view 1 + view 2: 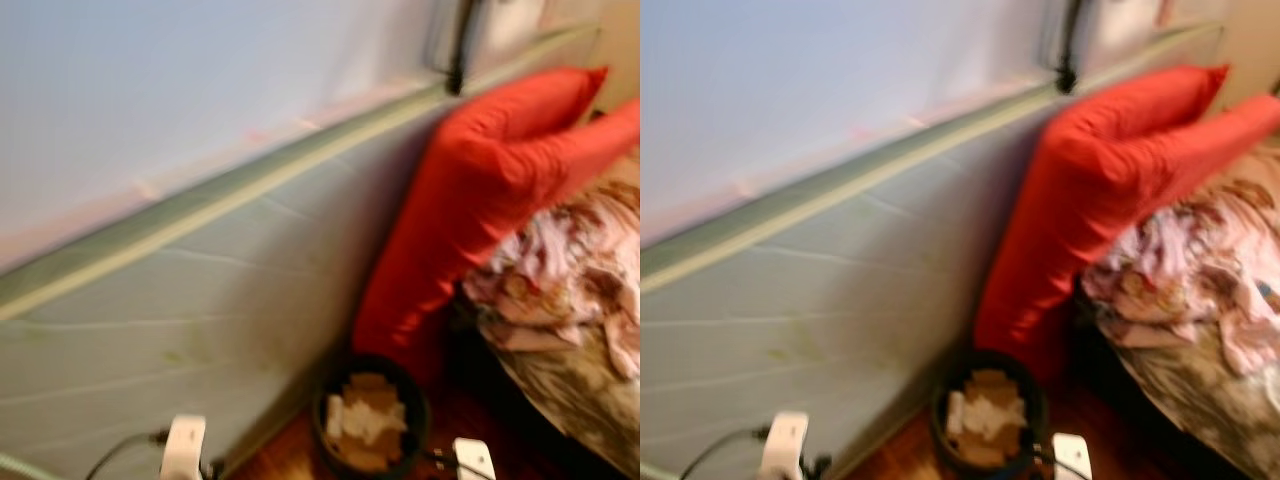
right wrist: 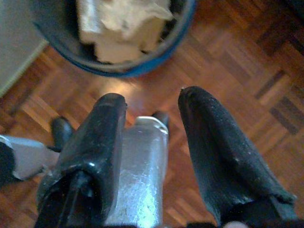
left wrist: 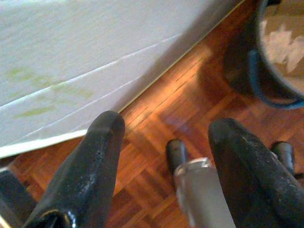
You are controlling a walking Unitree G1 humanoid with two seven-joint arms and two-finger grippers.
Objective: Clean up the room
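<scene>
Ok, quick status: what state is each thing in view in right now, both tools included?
Bin: upright on the floor by the wall, holding crumpled paper.
Red pillow: propped on end against the wall, bent over at the top.
Bedding: rumpled in a heap on the bed.
Left tool: open, empty, over the wood floor.
Right tool: open, empty, just beside the bin.

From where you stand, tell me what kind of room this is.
Most likely a bedroom. A red pillow leans against the wall beside a bed heaped with rumpled bedding, and a waste bin full of paper stands on the parquet floor below.
</scene>
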